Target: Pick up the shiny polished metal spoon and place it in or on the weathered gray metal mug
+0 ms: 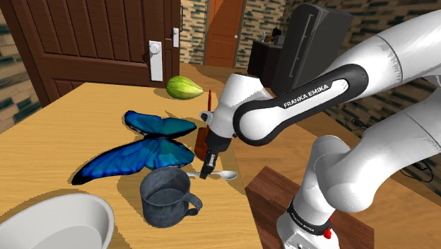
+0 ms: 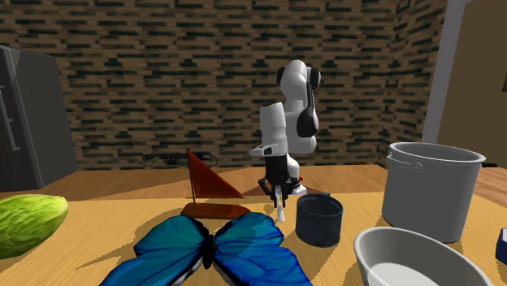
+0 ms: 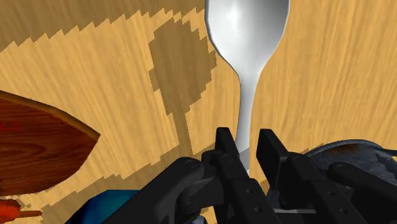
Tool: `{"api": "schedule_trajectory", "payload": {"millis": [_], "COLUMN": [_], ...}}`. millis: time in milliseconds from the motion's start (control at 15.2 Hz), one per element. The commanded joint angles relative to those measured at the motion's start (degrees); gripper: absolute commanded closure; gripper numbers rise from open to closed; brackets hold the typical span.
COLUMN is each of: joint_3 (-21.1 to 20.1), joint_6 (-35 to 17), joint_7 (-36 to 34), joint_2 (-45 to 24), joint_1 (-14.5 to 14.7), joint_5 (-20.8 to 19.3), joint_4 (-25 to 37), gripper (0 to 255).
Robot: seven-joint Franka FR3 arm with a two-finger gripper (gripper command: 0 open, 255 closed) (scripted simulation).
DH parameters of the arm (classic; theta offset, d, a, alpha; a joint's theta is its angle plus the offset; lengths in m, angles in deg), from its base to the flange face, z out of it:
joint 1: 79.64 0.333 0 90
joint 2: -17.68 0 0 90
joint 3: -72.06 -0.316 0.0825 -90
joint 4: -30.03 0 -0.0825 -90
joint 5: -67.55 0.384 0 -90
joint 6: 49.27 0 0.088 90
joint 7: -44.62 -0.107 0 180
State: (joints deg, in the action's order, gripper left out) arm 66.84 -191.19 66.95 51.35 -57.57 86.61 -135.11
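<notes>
You have the gripper [image 3: 245, 137] closed on the spoon [image 3: 245, 38]: in the wrist view both black fingers [image 3: 224, 143] press against its thin handle. The spoon is smooth, pale silver with a soft bright sheen in its bowl, and its neck narrows sharply into the handle. It sits just beside the mug [image 1: 166, 198], low over the wooden table [image 1: 63, 134], and its shadow lies on the wood apart from its bowl. Its long axis runs roughly level, past the mug's rim, with the bowl pointing away from the blue butterfly [image 1: 141, 145] and the handle end toward it.

The mug is dull grey metal and stands upright. The butterfly spreads flat next to the mug. A brown wooden toy sailboat [image 2: 213, 187] stands on the far side of the spoon from the mug. A white bowl [image 1: 63, 219] and a grey bucket [image 2: 429, 195] stand near the mug. A green fruit [image 1: 185, 88] rests well beyond the mug.
</notes>
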Motion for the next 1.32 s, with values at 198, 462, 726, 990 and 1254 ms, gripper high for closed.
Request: {"api": "schedule_trajectory", "payload": {"millis": [198,462,726,990,1254], "joint_3": [-0.10,-0.04,0.09,0.25,0.43], "joint_6": [5.30,9.27,13.05,16.65,20.08], "joint_7": [-1.29,-2.13,-2.88,-3.56,-4.18], "joint_2": [3.06,5.10,6.73,7.99,8.91], "joint_1": [-0.81,-1.31,-1.71,-2.04,-2.31], "joint_5": [-1.32,-2.19,-2.95,-3.61,-4.19], "joint_4": [2.25,4.22,6.40,8.78,11.32], "gripper": [255,255,255,255,255]}}
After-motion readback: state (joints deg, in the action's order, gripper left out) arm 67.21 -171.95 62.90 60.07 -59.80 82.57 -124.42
